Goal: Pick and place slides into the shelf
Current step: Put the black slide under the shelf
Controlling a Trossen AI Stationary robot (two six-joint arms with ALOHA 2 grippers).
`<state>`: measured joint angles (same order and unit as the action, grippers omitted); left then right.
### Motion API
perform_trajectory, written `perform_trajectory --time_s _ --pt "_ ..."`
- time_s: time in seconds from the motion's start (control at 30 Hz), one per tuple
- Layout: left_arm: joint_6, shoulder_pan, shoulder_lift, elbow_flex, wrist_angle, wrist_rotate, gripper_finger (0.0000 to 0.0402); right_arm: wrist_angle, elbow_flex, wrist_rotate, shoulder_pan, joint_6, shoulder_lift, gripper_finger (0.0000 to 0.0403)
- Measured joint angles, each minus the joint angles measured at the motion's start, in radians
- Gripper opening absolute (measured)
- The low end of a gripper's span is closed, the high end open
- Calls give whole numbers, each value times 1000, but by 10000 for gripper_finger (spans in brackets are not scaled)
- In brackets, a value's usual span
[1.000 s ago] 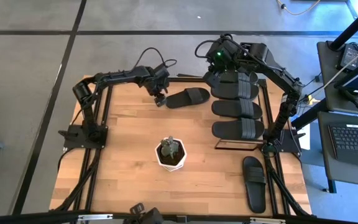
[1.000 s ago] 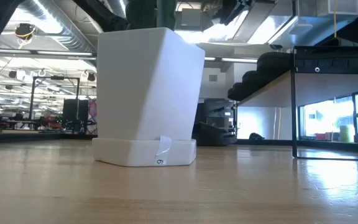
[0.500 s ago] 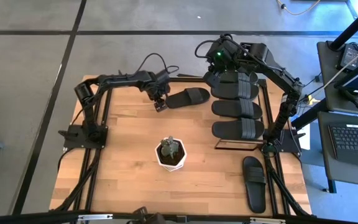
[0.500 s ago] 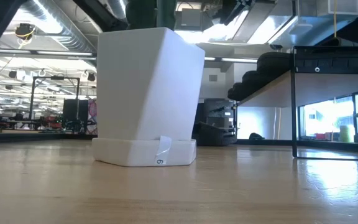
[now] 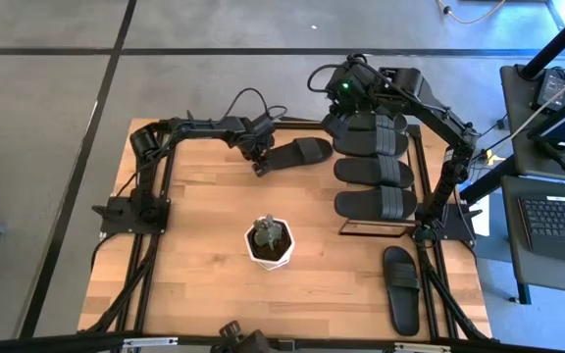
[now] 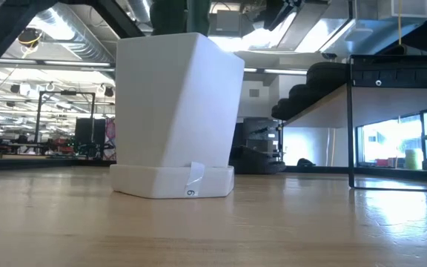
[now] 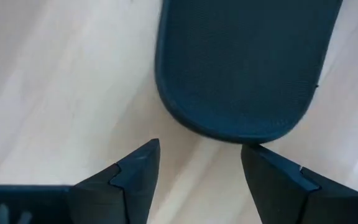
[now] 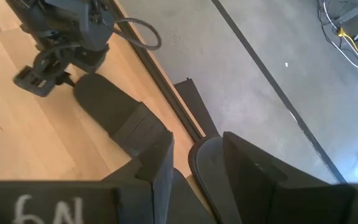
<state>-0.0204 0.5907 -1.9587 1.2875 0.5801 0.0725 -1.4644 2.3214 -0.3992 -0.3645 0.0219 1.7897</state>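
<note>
Seen from overhead, a wooden table [image 5: 194,245] fills the centre of the frame, with two dark robot arms reaching in from its left and right edges.

The left gripper [image 5: 260,167] sits in the upper middle of the frame, right at the end of a black slide sandal [image 5: 298,153] lying flat on the table. Its fingers are spread apart with nothing between them. In the left wrist view, the two dark fingertips [image 7: 135,171] frame the rounded end of that sandal [image 7: 244,68], just short of it, with bare wood between them.

The right gripper [image 5: 346,98] is in the upper right of the frame, over the far end of the shelf [image 5: 373,227]. In the right wrist view its fingers [image 8: 160,165] are partly open and hold nothing.

Four more slides lie side by side on the shelf in the right part of the frame: one at the top [image 5: 371,139], two in the middle [image 5: 375,172] and one at the bottom [image 5: 377,204]. Another slide [image 5: 401,288] lies on the table in the lower right, well apart from the shelf.

A white planter [image 5: 270,245] with a small plant stands near the table's centre; in the low view it [image 6: 176,115] fills the middle left of the frame.
</note>
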Motion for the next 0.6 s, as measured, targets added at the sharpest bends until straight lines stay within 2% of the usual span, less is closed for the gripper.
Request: perform_trajectory --time_s 0.17,0.3,0.6 --pt "45 -1 1 1 -94 9 218 0 0 0 0 0 0 139" --pt "72 -1 1 1 -162 78 218 -1 0 0 0 0 0 139" --pt "109 -5 -19 2 -250 95 218 -2 0 0 0 0 0 139"
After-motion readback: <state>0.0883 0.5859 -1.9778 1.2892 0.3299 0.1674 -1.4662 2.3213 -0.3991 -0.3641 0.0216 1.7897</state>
